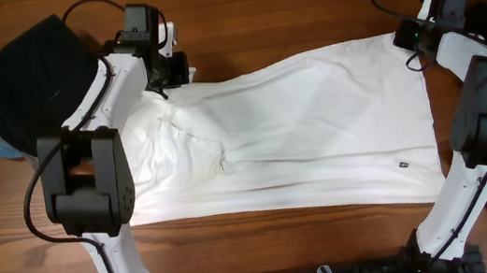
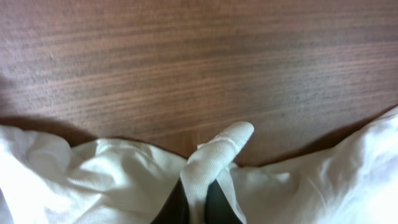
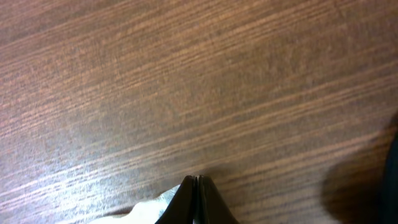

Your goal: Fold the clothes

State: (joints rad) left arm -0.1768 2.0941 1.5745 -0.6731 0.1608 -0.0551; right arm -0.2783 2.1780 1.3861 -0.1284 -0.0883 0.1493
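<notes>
White T-shirt [image 1: 298, 120] lies flat mid-surface [image 1: 283, 9], long axis L-R, hem tag [image 1: 402, 166] at right. Left fingers [image 2: 179, 210] pinch its far-left edge. Right fingers [image 3: 196, 199] are pressed together at far-right corner, poss. nipping cloth.

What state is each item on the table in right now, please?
white T-shirt: laid out flat, creased at one end.
left tool: shut on a pinch of shirt fabric.
right tool: shut at the shirt's corner; grip unclear.
black garment: bunched in a heap.
</notes>
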